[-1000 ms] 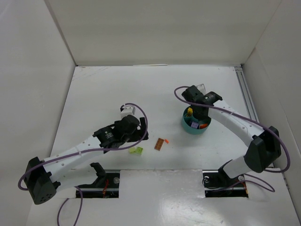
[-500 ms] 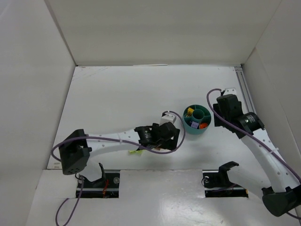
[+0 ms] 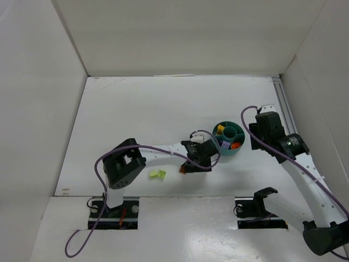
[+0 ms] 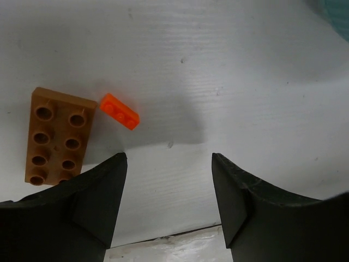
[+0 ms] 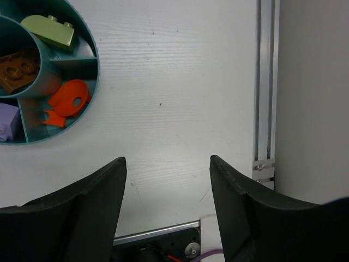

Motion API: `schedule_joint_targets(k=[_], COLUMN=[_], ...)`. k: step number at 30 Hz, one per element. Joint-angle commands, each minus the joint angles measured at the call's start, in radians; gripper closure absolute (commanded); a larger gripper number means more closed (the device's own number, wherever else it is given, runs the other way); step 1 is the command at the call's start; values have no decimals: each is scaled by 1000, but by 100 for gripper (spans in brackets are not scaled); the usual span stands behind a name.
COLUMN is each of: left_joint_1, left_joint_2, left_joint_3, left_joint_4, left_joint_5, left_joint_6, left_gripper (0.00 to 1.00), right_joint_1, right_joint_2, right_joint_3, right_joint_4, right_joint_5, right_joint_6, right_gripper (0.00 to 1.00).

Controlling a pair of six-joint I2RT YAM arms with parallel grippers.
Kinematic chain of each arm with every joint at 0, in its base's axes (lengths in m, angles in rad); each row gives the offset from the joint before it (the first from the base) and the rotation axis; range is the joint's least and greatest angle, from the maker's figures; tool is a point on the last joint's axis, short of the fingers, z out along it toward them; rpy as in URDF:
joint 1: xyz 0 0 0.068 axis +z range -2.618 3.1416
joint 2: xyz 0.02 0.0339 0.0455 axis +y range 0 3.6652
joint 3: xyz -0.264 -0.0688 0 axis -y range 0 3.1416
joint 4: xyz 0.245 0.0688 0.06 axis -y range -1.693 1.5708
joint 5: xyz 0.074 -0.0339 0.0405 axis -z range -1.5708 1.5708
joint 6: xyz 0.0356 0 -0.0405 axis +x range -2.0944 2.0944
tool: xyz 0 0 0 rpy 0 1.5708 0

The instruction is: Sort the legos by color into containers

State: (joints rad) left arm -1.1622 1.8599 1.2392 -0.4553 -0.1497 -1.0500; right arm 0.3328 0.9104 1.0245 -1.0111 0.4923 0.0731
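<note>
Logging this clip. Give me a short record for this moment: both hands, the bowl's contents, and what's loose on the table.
Left hand: open, empty, over the table near two loose bricks
Right hand: open, empty, beside the teal bowl
In bowl: pale green brick; brown brick in central cup; orange round piece; purple brick; yellow brick
Loose on table: brown plate; small orange brick at its corner; lime brick
Sorting: unfinished
</note>
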Motion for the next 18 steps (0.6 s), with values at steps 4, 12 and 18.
schedule_joint_targets(k=[4, 12, 18], left_joint_1=[62, 95, 113], left_joint_2=[1, 56, 65], left_joint_3=[-3, 39, 26], left_joint_4=[-45, -131, -134], left_joint_5=[29, -36, -37], left_joint_6=[-171, -255, -275], left_gripper=[44, 50, 57], right_joint_1=[-6, -6, -6], right_joint_2=[-19, -19, -19], right_joint_3=[-10, -20, -20], right_joint_4=[45, 45, 45], right_joint_5=[-34, -43, -43], right_joint_6=[-36, -45, -45], right_gripper=[33, 36, 36])
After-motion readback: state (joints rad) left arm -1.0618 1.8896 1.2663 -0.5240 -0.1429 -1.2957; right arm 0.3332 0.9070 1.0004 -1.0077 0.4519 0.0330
